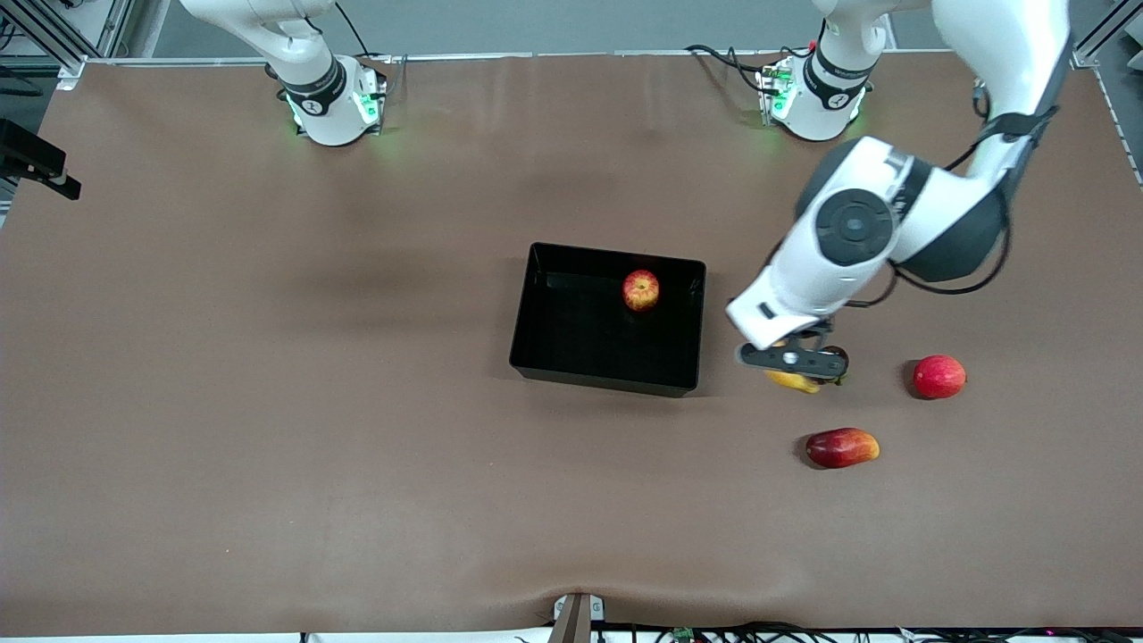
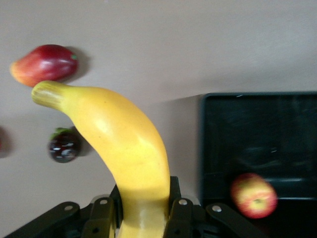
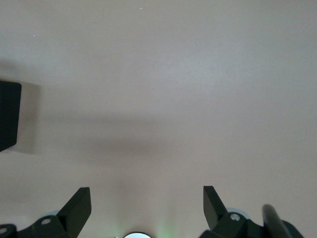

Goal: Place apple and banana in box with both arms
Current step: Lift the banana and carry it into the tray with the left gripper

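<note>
The brown bench [image 1: 268,429] carries everything, and the black box [image 1: 571,353] sits near its middle as the landmark. The left arm [image 1: 857,232] reaches down from its base to a spot just beside the box, toward the left arm's end of the bench. The right arm [image 1: 304,62] waits at its base, well apart from the box; its right pincer [image 3: 147,208] hangs over bare bench with its fingers spread wide and nothing between them.

The left pincer [image 1: 793,359] is clamped tight on the banana [image 2: 124,148], gripping it near one end so the fruit curves out from the fingers [image 2: 101,218], up off the bench beside the box.

An elongated red-orange mango-like fruit [image 1: 842,447] lies nearer the front camera than the box and toward the left arm's end. A plain pinkish-red round fruit [image 1: 938,376] lies farther toward that end. The apple [image 1: 640,289] rests inside the box, close to the wall facing the arms' bases. A small dark fruit [image 2: 63,145] lies under the left pincer.
</note>
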Available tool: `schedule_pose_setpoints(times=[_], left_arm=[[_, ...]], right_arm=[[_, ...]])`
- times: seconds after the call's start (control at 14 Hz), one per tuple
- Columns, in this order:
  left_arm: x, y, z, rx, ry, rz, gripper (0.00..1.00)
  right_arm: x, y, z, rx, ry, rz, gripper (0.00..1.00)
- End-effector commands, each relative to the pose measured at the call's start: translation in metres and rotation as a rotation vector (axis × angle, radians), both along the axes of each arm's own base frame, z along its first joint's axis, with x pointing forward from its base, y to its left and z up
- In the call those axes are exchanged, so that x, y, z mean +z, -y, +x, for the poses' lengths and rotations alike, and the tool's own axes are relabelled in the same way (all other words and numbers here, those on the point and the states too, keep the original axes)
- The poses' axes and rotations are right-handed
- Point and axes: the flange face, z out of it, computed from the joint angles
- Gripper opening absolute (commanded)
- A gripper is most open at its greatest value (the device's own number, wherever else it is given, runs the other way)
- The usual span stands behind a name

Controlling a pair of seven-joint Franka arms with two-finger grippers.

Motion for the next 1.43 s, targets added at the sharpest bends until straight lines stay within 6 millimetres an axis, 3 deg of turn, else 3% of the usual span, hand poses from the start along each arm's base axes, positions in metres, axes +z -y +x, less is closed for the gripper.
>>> schedule_pose_setpoints(times=[0.0,0.29,0.57,0.93,1.36], left_arm=[[-0.012,0.063,-0.007,0.045,-0.038,-0.04,0.0],[-0.044,0.155,-0.032,0.172,-0.07,-0.073,0.0],[-0.084,0.201,-0.048,0.255,0.007,-0.056,0.0],[-0.125,0.221,-0.05,0.306,0.019,-0.119,0.0],[-0.167,0.224,-0.053,0.288,-0.008,-0.121,0.0]], right_arm=[[0.004,0.004,0.002,-0.004,0.007,0.004,1.0],[0.004,0.003,0.002,-0.002,0.006,0.004,1.0],[0.004,0.003,0.002,-0.002,0.006,0.004,1.0],[0.004,0.004,0.002,-0.004,0.007,0.004,1.0],[0.004,0.004,0.002,-0.005,0.007,0.004,1.0]])
